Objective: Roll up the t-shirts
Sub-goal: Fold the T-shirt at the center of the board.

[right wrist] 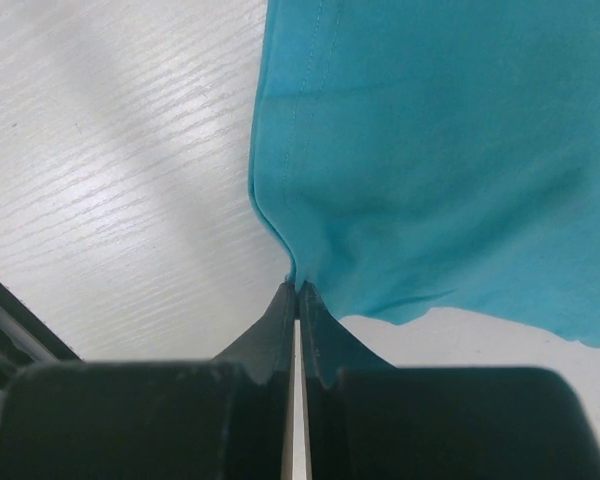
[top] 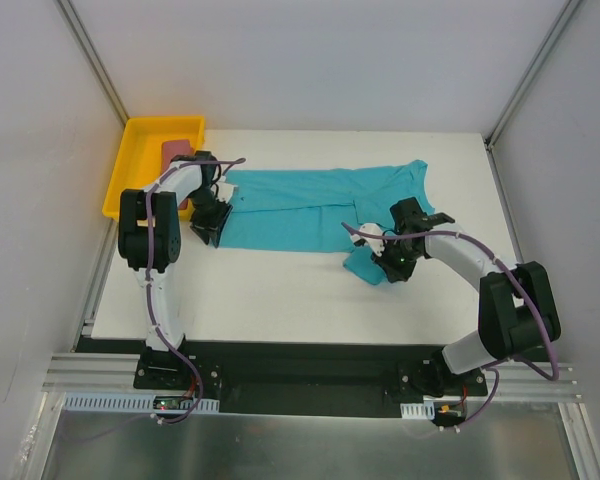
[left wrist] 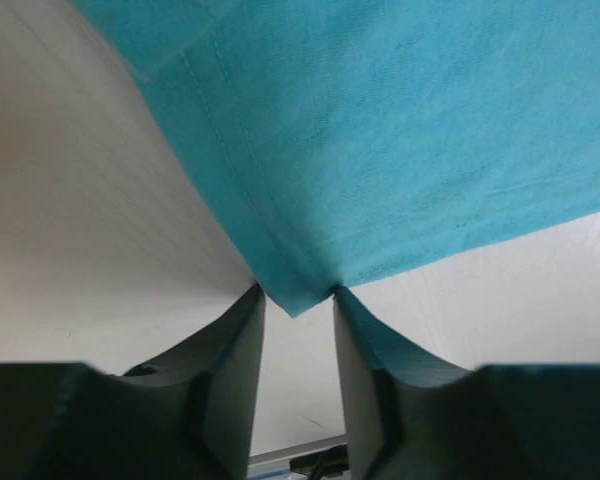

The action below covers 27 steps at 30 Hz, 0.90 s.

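Observation:
A teal-blue t-shirt (top: 300,205) lies spread flat across the middle of the white table. My left gripper (top: 206,228) is at its near left corner. In the left wrist view that gripper (left wrist: 298,292) is open, and the corner of the teal cloth (left wrist: 400,150) pokes between its fingertips. My right gripper (top: 388,258) is at the shirt's near right part. The right wrist view shows it (right wrist: 297,287) shut on a pinched edge of the teal t-shirt (right wrist: 440,150). A dusty red-pink t-shirt (top: 175,150) lies in the tray, partly hidden behind the left arm.
A yellow plastic tray (top: 120,170) sits at the table's far left corner, just behind the left arm. Grey walls and metal frame posts close in the table on the left, right and back. Bare white tabletop (top: 280,295) lies in front of the shirt.

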Tool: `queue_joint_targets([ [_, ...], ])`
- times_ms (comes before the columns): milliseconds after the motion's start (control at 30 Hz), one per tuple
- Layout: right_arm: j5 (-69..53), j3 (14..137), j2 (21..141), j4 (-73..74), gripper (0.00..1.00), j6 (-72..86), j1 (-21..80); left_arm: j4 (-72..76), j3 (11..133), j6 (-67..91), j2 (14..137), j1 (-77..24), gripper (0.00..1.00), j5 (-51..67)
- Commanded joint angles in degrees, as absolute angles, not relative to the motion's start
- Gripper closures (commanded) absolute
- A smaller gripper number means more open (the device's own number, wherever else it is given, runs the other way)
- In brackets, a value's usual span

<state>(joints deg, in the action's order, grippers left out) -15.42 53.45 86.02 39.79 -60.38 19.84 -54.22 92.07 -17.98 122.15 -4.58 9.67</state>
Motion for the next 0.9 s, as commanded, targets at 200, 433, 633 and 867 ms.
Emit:
queue_joint_targets([
  [200, -14.1, 57.4, 83.4, 44.8, 0.99, -58.5, 16.8, -58.6, 91.0, -19.2, 121.7, -5.6, 1.0, 14.1],
  [433, -13.9, 64.8, 78.8, 51.1, 0.99, -56.5, 14.2, -58.7, 87.4, -18.5, 114.2, -5.7, 1.0, 18.1],
  [633, -13.1, 71.1, 75.9, 54.4, 0.99, -54.5, 13.5, -59.9, 88.6, -19.0, 111.1, -5.7, 1.0, 18.5],
  [867, -10.6, 78.2, 79.9, 53.3, 0.99, -53.8, 13.4, -60.5, 92.5, -18.8, 111.8, -5.7, 1.0, 19.9],
])
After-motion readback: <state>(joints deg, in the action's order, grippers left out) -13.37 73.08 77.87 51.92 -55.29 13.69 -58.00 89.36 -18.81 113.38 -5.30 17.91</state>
